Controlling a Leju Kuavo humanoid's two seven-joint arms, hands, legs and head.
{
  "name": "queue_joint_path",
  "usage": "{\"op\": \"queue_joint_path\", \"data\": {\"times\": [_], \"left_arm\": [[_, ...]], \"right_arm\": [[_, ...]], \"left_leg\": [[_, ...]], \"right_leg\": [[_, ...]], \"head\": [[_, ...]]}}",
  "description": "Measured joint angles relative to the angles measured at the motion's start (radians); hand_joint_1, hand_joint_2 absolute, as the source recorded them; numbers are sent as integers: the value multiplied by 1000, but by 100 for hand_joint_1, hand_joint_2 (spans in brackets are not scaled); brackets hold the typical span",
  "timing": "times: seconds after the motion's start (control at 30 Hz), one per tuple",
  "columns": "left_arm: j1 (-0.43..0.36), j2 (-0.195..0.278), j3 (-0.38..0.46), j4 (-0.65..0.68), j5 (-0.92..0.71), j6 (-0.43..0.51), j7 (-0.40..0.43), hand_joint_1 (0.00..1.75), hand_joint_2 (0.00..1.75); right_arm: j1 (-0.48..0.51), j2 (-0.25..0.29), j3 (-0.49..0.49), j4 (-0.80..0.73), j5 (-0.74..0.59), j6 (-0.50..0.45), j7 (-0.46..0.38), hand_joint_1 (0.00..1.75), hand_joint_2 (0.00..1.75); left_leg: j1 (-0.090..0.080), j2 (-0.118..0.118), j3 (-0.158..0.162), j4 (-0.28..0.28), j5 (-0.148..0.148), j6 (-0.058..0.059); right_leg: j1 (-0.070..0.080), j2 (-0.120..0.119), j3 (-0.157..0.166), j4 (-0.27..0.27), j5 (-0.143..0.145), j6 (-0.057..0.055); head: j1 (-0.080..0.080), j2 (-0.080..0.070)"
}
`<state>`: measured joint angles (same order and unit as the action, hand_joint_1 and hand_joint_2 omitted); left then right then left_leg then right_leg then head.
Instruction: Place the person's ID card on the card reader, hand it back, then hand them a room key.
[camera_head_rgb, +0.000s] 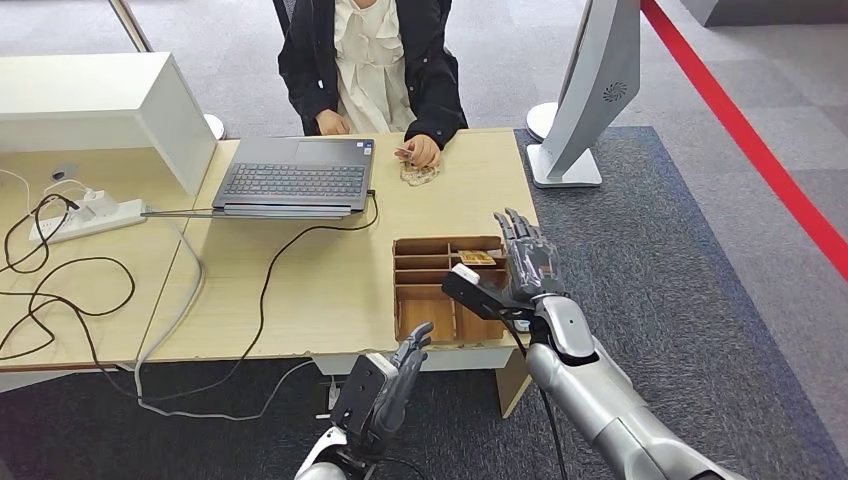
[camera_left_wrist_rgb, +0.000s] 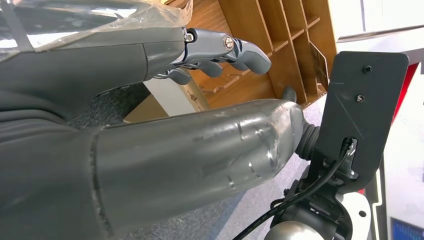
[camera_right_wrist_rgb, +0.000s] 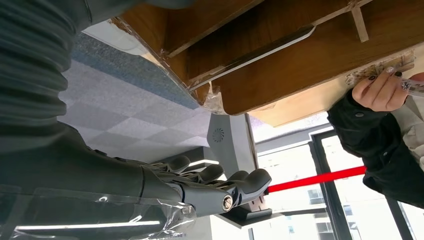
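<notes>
- The right hand (camera_head_rgb: 528, 262) is at centre right of the head view, raised just beside the right edge of the wooden tray (camera_head_rgb: 420, 300); its fingers (camera_head_rgb: 515, 232) are straight, slightly apart, and hold nothing.
- The left hand (camera_head_rgb: 395, 385) is at lower centre, below the near edge of the surface (camera_head_rgb: 300, 290), its fingers loosely extended and empty.
- A person (camera_head_rgb: 372, 60) sits at upper centre; their hand (camera_head_rgb: 420, 152) pinches a small card (camera_head_rgb: 404, 153) above the surface, right of the laptop (camera_head_rgb: 292, 177).
- A small tan item (camera_head_rgb: 477, 258) lies in the tray's upper right compartment.
- A white monitor stand (camera_head_rgb: 575, 110) is at upper right.
</notes>
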<state>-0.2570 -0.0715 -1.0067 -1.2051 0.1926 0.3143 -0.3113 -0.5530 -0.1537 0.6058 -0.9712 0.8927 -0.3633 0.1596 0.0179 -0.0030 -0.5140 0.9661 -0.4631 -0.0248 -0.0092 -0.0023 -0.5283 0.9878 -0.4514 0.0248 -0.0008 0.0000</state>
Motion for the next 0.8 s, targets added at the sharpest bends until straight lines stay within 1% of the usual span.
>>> {"op": "queue_joint_path", "data": {"times": [0.8], "left_arm": [[-3, -3, 0, 10, -8, -3, 0, 0, 0]], "right_arm": [[-11, 30, 2, 2, 11, 6, -31, 0, 175]], "left_leg": [[0, 0, 0, 0, 0, 0]], "right_leg": [[0, 0, 0, 0, 0, 0]], "head": [[0, 0]]}}
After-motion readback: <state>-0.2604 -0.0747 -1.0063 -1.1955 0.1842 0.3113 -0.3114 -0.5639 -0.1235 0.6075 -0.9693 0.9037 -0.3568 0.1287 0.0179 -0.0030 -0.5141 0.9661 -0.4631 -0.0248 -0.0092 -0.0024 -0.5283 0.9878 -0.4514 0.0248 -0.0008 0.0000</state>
